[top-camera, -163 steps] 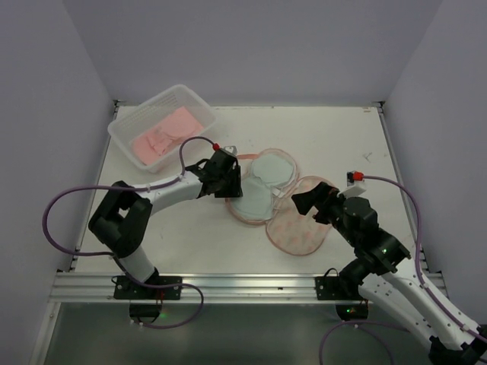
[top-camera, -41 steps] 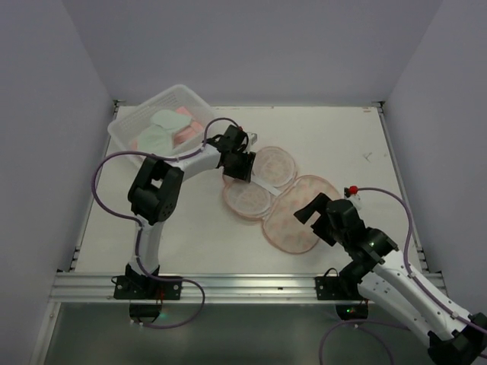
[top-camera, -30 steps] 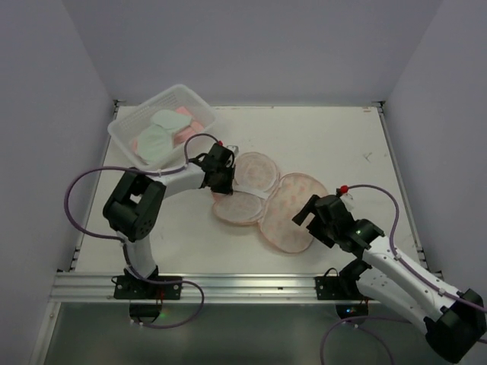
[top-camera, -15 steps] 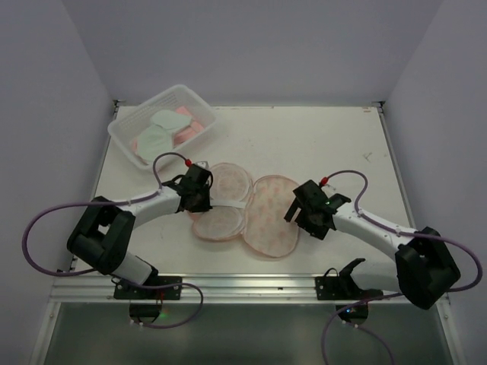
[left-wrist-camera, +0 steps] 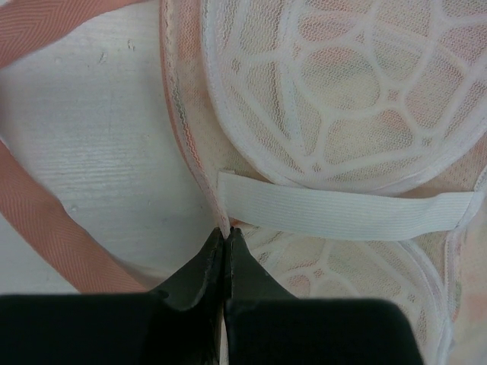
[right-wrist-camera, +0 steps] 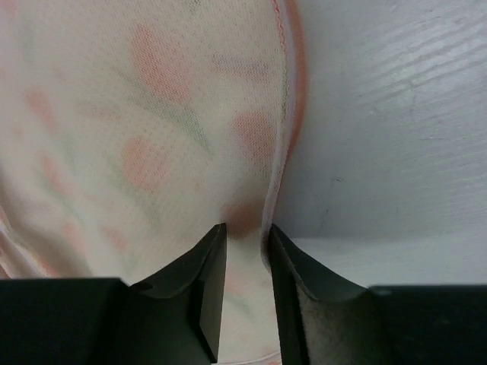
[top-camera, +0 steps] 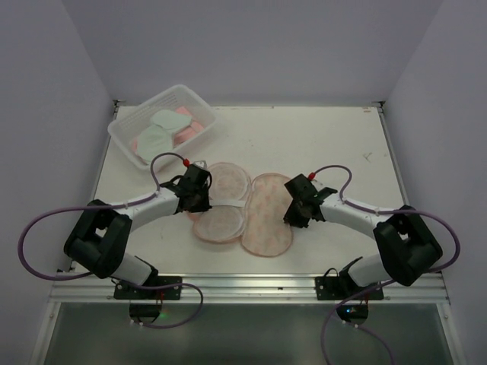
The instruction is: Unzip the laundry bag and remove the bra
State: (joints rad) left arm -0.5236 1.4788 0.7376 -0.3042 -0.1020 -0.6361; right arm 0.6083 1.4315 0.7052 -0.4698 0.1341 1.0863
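Observation:
The laundry bag (top-camera: 266, 217) lies unzipped and spread flat mid-table, its printed half on the right and its pale inside half (top-camera: 221, 204) on the left. My left gripper (top-camera: 196, 199) is shut on the bag's pink zip edge (left-wrist-camera: 190, 152), its tips (left-wrist-camera: 227, 234) pinching the seam. On the other side, my right gripper (top-camera: 295, 213) is closing on the printed half's right edge, with fabric (right-wrist-camera: 152, 137) between its nearly closed jaws (right-wrist-camera: 245, 232). The mint-green bra (top-camera: 156, 139) lies in the clear tub (top-camera: 125, 129) at the back left.
A pink garment (top-camera: 194, 129) shares the tub with the bra. Inside the bag, a white elastic strap (left-wrist-camera: 342, 215) crosses between white moulded mesh domes (left-wrist-camera: 342, 84). The bag's pink loop (left-wrist-camera: 46, 220) trails on the table left of my left fingers.
The bra has gone from the open bag into the tub. Over the last second the bag slid left and nearer, and my right gripper swung in and began closing on its right edge.

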